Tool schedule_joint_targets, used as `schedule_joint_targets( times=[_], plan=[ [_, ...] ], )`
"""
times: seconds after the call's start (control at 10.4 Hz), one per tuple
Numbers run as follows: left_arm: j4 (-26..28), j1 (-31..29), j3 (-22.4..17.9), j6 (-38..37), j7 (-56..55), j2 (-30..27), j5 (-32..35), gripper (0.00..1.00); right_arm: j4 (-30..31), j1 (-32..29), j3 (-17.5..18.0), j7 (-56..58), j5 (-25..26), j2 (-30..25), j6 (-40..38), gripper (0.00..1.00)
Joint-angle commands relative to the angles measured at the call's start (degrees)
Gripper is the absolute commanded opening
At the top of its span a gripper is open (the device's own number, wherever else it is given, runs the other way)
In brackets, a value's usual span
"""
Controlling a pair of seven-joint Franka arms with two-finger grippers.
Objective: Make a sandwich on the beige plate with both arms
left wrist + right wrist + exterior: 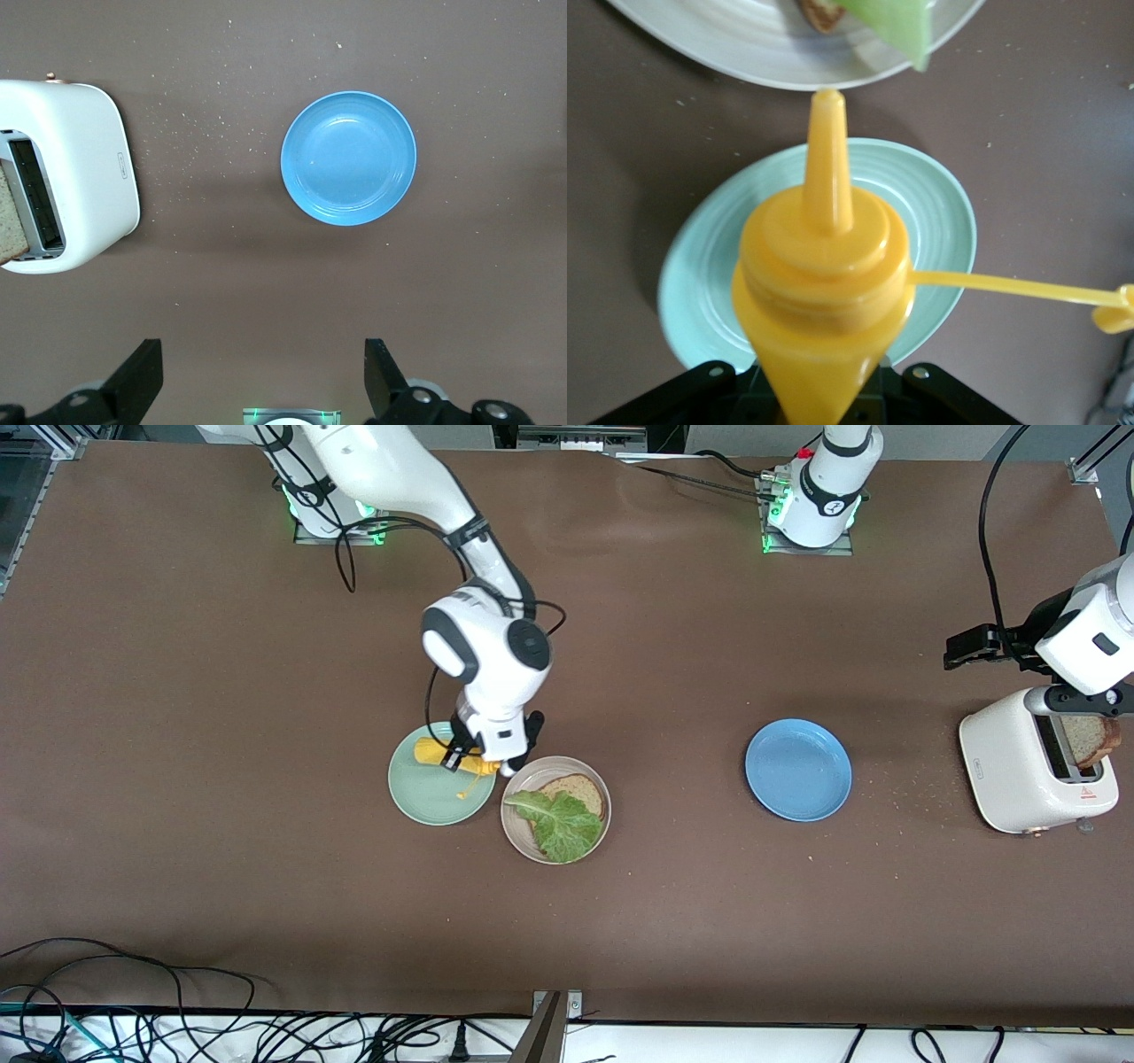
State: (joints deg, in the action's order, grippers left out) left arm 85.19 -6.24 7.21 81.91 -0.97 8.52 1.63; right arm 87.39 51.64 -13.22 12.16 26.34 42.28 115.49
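Note:
The beige plate (521, 838) holds one slice of brown bread (581, 789) with a green lettuce leaf (563, 825) on top. My right gripper (483, 758) is shut on a yellow squeeze bottle (443, 752), which lies level over the mint-green plate (425, 795). The bottle's nozzle (827, 150) points toward the beige plate's rim (744, 49). My left gripper (261, 381) is open and empty, up in the air by the white toaster (1010, 766). A second bread slice (1093, 740) stands in the toaster's slot.
A blue plate (797, 771) with nothing on it sits between the beige plate and the toaster. The bottle's cap (1112, 312) hangs out on its yellow strap. Crumbs lie on the brown table round the toaster. Cables run along the table's near edge.

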Motion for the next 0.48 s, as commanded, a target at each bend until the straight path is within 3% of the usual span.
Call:
schedule_joint_targets(
  times=[0.0,0.19,0.38],
  plan=[
    [-1.4,-0.2,0.2,-1.3,-0.5,0.4,-0.3,1.00,-7.8,2.5,-1.1,-2.4,5.0,5.8,-7.7,0.00],
    [-1.4,-0.3,0.2,-1.3,-0.5,0.4,-0.3,1.00,-12.5,4.8,-1.1,-2.4,9.0,9.2,-13.9,0.00],
    [-1.3,-0.2,0.2,-1.3,-0.6,0.4,-0.3,1.00,-12.8,4.7,-1.2,-2.3,9.3,9.3,-14.0,0.00]
  ],
)
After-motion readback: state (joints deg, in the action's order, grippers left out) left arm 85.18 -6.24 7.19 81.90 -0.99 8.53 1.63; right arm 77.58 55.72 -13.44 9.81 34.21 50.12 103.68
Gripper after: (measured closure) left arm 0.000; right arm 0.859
